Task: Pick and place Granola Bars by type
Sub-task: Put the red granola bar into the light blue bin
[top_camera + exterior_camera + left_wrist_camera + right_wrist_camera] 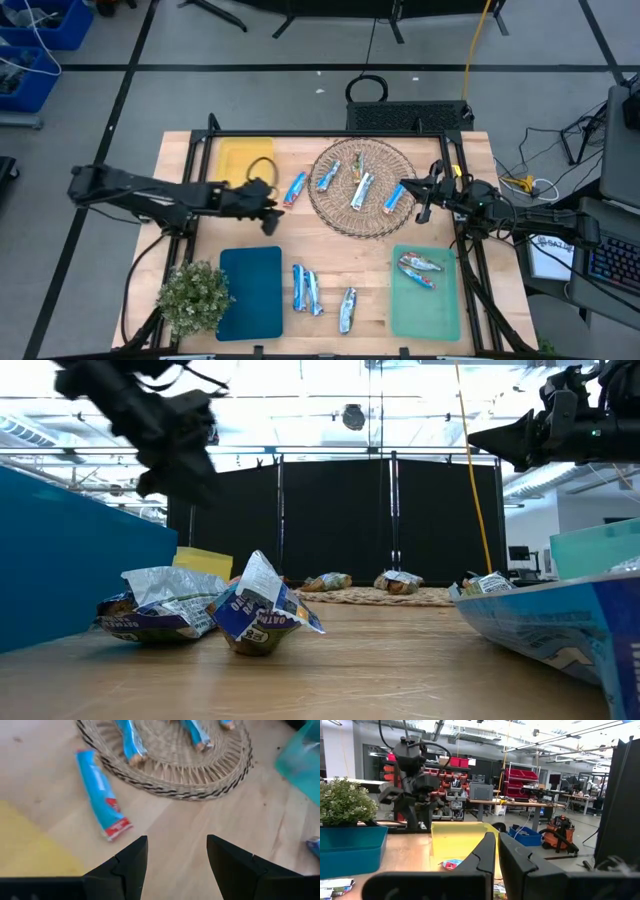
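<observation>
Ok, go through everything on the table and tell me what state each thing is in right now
left gripper: jaws open, empty, near the loose bar
right gripper: jaws nearly shut, empty, at the basket's edge
wicker basket: holds four bars
blue bar: loose beside the basket
green mat: two bars on it
yellow mat: bare
teal mat: bare

Left claw (pixel 272 205) hangs spread and empty, while the right claw (pixel 413 200) is pinched closed, empty.

Basket (pixel 362 205) at the counter's (pixel 300 230) rear centre holding four bars, one bar (pixel 295 188) just left of it, two bars on the right front mat (pixel 425 295), three bars (pixel 307 289) between front mats, plant (pixel 192 296) front left.
</observation>
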